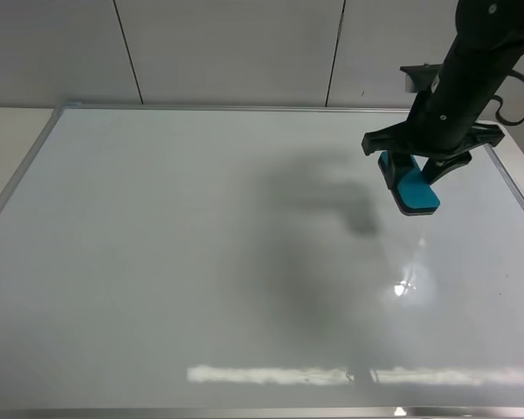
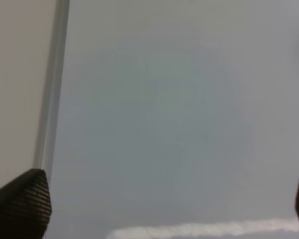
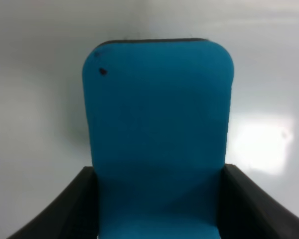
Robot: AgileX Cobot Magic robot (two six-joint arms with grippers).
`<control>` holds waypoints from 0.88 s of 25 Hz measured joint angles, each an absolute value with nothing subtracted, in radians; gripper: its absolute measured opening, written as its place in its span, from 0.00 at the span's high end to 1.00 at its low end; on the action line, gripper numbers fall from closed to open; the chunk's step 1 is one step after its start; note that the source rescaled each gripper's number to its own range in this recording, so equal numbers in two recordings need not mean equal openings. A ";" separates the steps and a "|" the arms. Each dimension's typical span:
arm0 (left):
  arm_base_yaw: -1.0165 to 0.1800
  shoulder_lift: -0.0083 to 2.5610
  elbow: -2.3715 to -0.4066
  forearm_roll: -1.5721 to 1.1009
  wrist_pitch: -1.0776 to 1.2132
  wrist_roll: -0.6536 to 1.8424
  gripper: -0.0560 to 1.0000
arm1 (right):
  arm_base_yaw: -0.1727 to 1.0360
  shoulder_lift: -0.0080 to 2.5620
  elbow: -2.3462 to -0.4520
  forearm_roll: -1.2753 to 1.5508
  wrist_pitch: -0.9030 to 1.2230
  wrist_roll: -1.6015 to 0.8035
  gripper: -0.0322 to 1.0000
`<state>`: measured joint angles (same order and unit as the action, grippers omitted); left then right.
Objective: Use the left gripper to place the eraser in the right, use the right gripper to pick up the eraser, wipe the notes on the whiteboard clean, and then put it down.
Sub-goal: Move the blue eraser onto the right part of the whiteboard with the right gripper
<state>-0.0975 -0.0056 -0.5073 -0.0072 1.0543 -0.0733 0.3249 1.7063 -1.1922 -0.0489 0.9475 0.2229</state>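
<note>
It looked like an office or lab: a large whiteboard (image 1: 201, 262) lay before plain panelled walls (image 1: 227, 48).

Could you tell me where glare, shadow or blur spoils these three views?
Exterior high: a glare streak and a bright spot lie on the whiteboard, and a soft dark shadow lies left of the eraser in the right hand. Left wrist: everything is hazy, the left hand's fingertips blurred. Right wrist: a bright patch lies beside the eraser.
</note>
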 joint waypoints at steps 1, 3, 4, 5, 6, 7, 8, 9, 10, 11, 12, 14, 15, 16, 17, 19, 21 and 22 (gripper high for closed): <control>-0.097 -0.006 -0.507 -0.007 1.054 -0.073 0.00 | 0.326 1.678 -1.192 -0.055 0.976 0.239 0.94; -0.097 -0.006 -0.507 -0.007 1.054 -0.073 0.00 | 0.326 1.611 -1.183 -0.075 1.023 0.281 0.94; -0.097 -0.006 -0.507 -0.007 1.054 -0.073 0.00 | 0.326 1.576 -1.167 -0.084 1.028 0.301 0.94; -0.097 -0.006 -0.507 -0.007 1.054 -0.073 0.00 | 0.326 1.548 -1.142 -0.090 1.024 0.318 0.94; -0.097 -0.006 -0.507 -0.007 1.054 -0.073 0.00 | 0.326 1.515 -1.109 -0.091 1.014 0.330 0.94; -0.097 -0.006 -0.507 -0.007 1.054 -0.073 0.00 | 0.326 1.484 -1.075 -0.091 1.001 0.346 0.94; -0.097 -0.006 -0.507 -0.007 1.054 -0.073 0.00 | 0.326 1.457 -1.030 -0.090 0.981 0.361 0.94; -0.097 -0.006 -0.507 -0.007 1.054 -0.073 0.00 | 0.326 1.437 -0.981 -0.090 0.962 0.378 0.94; -0.097 -0.006 -0.507 -0.007 1.054 -0.073 0.00 | 0.326 1.417 -0.933 -0.088 0.939 0.392 0.94; -0.097 -0.006 -0.507 -0.007 1.054 -0.073 0.00 | 0.326 1.403 -0.893 -0.087 0.917 0.407 0.94; -0.097 -0.006 -0.507 -0.007 1.054 -0.073 0.00 | 0.326 1.394 -0.848 -0.086 0.900 0.422 0.94; -0.097 -0.006 -0.507 -0.007 1.054 -0.073 0.00 | 0.326 1.390 -0.772 -0.086 0.857 0.448 0.94; -0.097 -0.006 -0.507 -0.007 1.054 -0.073 0.00 | 0.326 1.390 -0.736 -0.086 0.832 0.461 0.94; -0.097 -0.006 -0.507 -0.007 1.054 -0.073 0.00 | 0.326 1.389 -0.703 -0.087 0.812 0.473 0.94; -0.097 -0.006 -0.507 -0.007 1.054 -0.073 0.00 | 0.326 1.388 -0.675 -0.087 0.788 0.484 0.94; -0.097 -0.006 -0.507 -0.007 1.054 -0.073 0.00 | 0.326 1.388 -0.634 -0.089 0.746 0.502 0.94; -0.097 -0.006 -0.507 -0.007 1.054 -0.073 0.00 | 0.326 1.388 -0.605 -0.094 0.717 0.506 0.94; -0.097 -0.006 -0.507 -0.007 1.054 -0.073 0.00 | 0.326 1.388 -0.594 -0.102 0.705 0.507 0.94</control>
